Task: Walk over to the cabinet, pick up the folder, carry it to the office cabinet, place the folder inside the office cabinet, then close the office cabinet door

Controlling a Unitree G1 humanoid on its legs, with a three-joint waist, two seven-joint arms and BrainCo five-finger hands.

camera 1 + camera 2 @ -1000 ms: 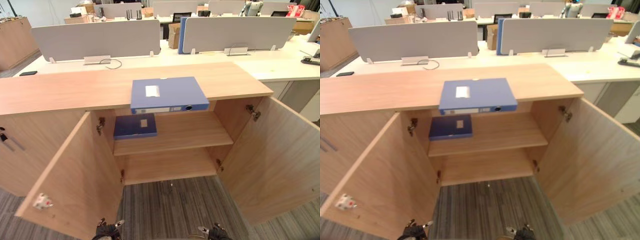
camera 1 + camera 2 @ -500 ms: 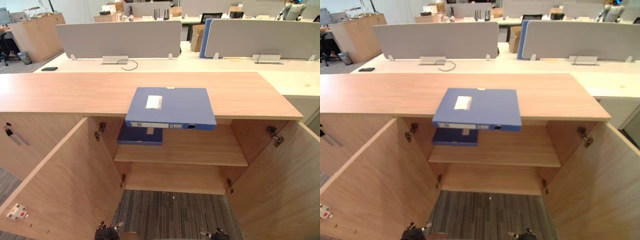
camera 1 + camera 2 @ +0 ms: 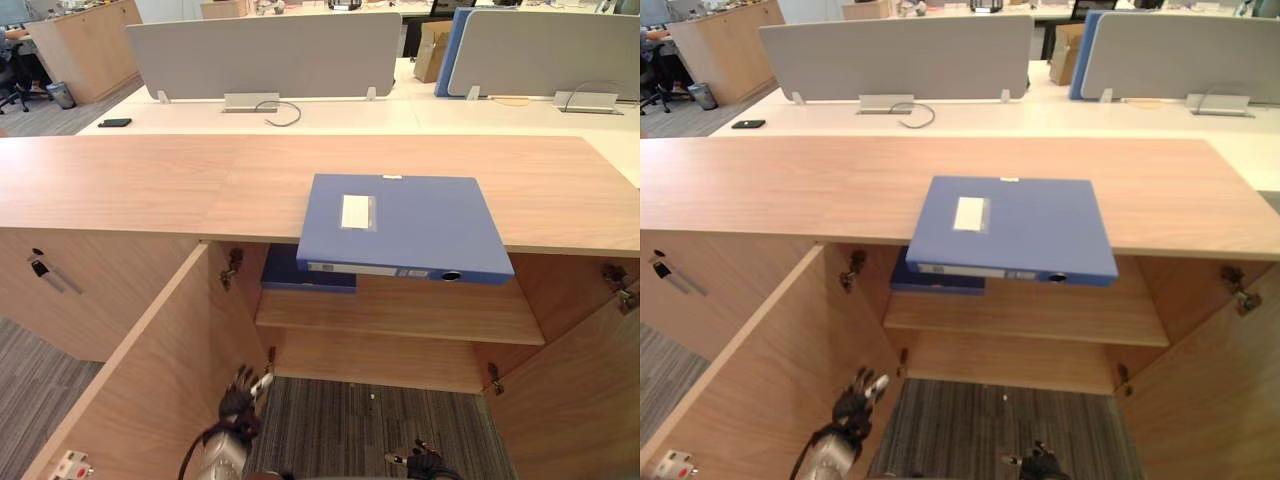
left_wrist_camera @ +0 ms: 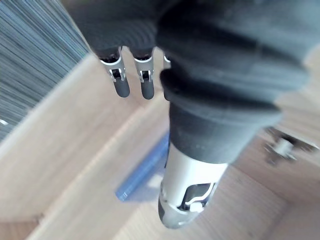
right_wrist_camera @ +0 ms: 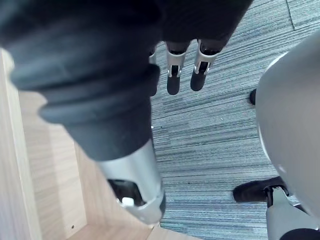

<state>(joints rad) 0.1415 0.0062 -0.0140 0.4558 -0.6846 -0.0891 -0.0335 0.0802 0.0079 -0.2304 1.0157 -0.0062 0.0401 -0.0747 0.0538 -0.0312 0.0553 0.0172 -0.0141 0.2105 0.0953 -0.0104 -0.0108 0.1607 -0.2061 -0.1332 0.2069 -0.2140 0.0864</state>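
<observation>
No legible text, white label (image 3: 356, 211) on blue folder (image 3: 420, 235) cover, spine strip (image 3: 375, 269) print too small to read

Office: desks (image 3: 340, 112) with grey dividers (image 3: 262, 55)

Ahead of me I see white desks (image 3: 400, 105) with grey divider screens (image 3: 260, 55), and grey striped carpet (image 3: 340, 430) covers the floor below me

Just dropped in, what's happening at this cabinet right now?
The robot stands facing the open cabinet. A blue folder lies on its top, overhanging the front edge, not yet picked up. A second folder lies on the upper shelf inside. The left hand is open by the left door; the right hand is low, open and empty.
</observation>
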